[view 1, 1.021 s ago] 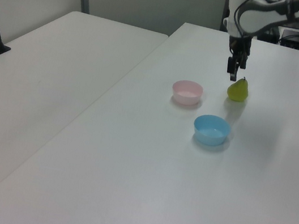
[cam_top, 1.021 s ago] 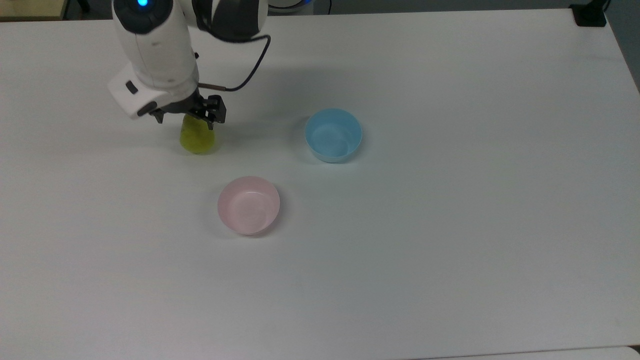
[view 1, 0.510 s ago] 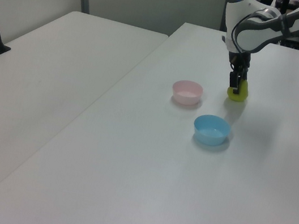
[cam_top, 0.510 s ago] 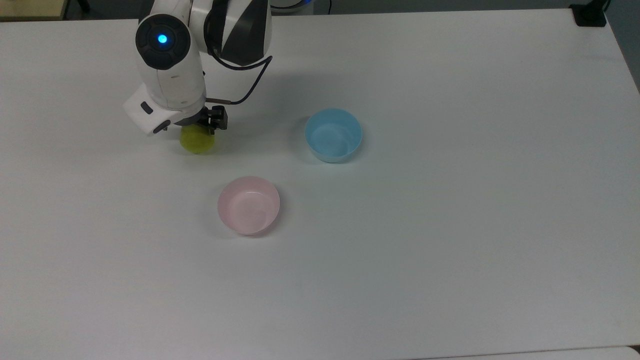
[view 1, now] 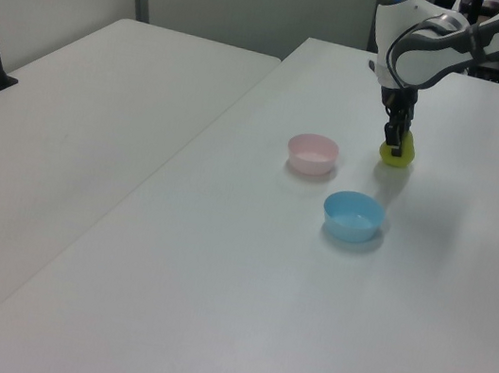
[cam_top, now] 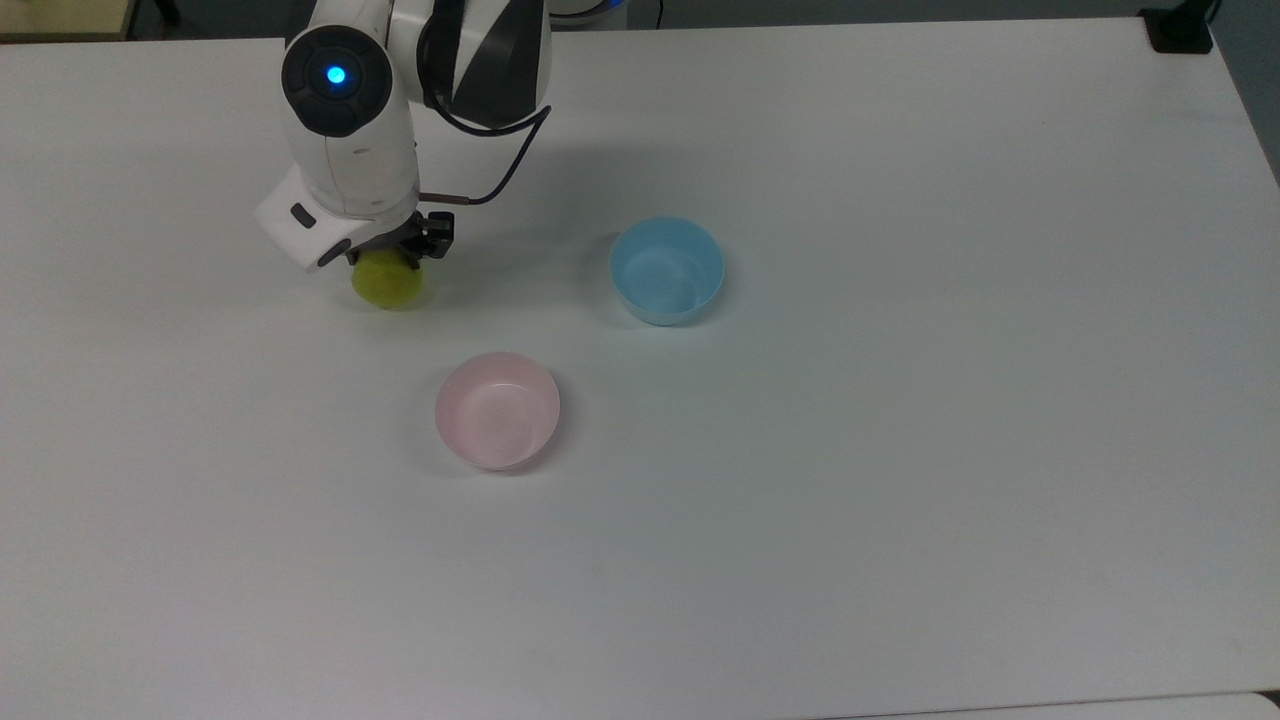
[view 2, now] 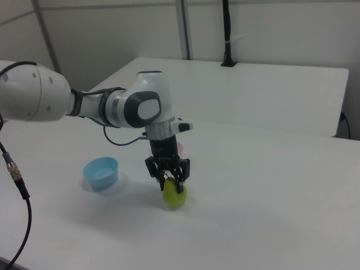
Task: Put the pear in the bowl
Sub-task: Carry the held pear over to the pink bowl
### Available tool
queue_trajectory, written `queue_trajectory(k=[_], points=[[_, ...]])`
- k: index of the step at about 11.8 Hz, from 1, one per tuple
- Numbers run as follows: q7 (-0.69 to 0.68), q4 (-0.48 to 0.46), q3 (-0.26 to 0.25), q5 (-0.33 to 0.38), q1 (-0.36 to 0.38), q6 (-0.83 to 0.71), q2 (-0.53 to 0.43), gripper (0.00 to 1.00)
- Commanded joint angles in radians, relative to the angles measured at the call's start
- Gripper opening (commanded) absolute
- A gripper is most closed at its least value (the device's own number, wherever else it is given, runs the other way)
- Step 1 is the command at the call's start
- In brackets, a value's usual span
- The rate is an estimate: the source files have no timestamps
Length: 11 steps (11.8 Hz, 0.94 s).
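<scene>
The gripper [view 2: 170, 179], lowered from above, closes around the narrow top of the pear [view 2: 174, 194] on the white desk [cam_top: 900, 450], apparently readying a lift toward the empty pink bowl [cam_top: 497, 410] nearby.

No legible text or labels anywhere.
</scene>
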Motion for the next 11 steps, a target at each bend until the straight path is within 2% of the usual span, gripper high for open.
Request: queue_trajectory(k=[1, 2, 5, 8, 11], points=[[-0.046, 0.034, -0.010, -0.001, 0.019, -0.125, -0.095, 0.11], [-0.044, 0.069, -0.013, 0.007, 0.038, -0.161, -0.101, 0.11], [-0.034, 0.202, -0.030, 0.097, 0.076, -0.187, -0.086, 0.11], [-0.018, 0.328, -0.057, 0.200, 0.119, -0.178, 0.009, 0.14], [0.072, 0.413, -0.057, 0.206, 0.145, -0.131, 0.144, 0.16]])
